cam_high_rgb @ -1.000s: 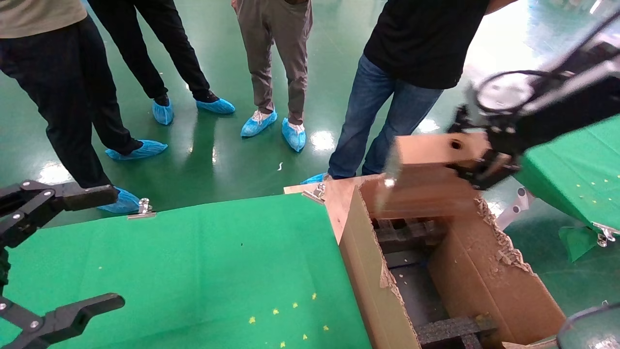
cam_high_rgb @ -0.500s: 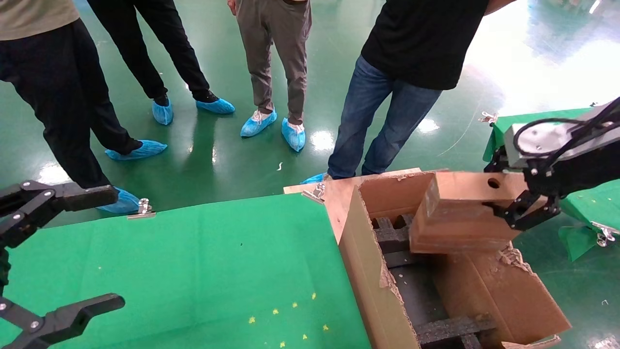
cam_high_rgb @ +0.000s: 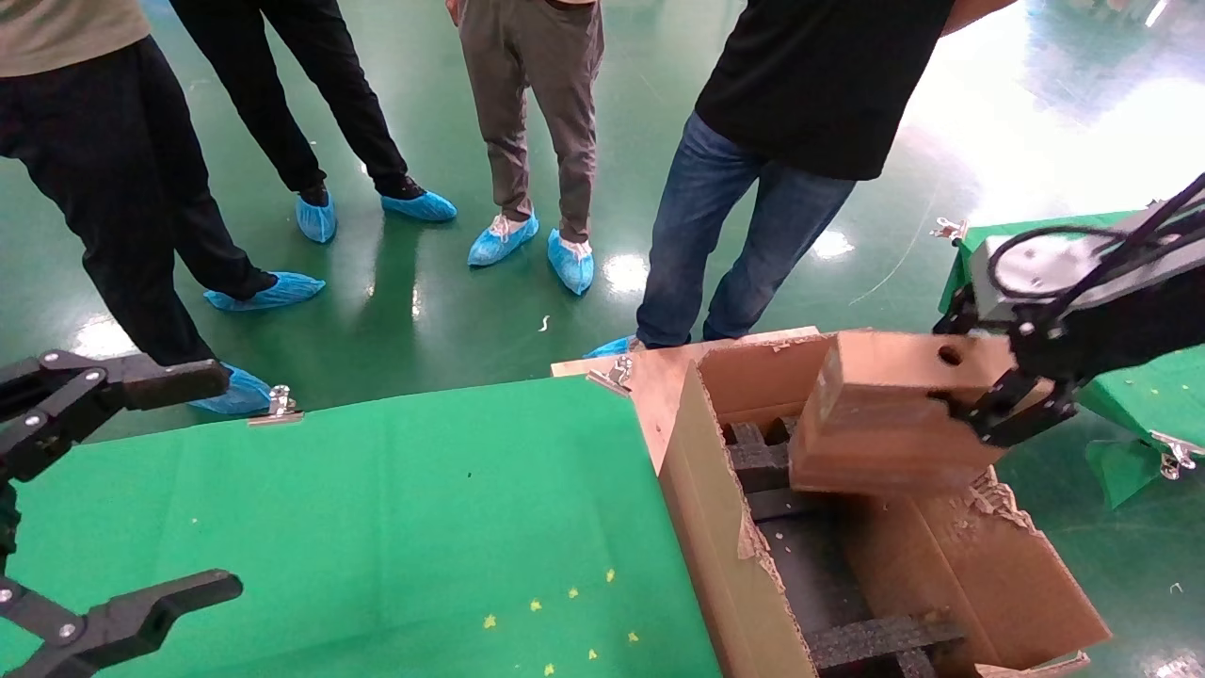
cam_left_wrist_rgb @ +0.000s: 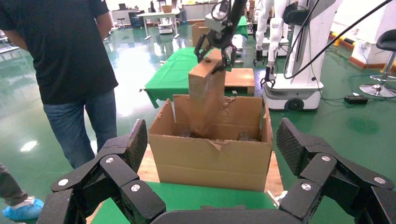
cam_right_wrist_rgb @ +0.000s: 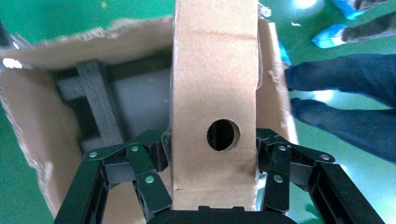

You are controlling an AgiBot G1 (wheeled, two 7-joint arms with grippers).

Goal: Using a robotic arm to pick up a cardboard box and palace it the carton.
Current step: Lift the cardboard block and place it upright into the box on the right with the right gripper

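Note:
My right gripper is shut on the small brown cardboard box, which has a round hole in its top face. It holds the box tilted over the far end of the large torn-flapped carton, with the box's lower end still above the black foam inserts. In the right wrist view the fingers press both sides of the box above the carton. The left wrist view shows the box hanging in the carton. My left gripper is open and empty over the green table's left end.
The carton stands against the right edge of the green table. Several people stand on the green floor beyond; one in jeans is right behind the carton. Another green-covered table is at the right. Metal clips hold the cloth.
My right gripper has carried the box toward me and down from above the carton's far flap into the carton's far end, then shifted slightly left. The left arm has not moved.

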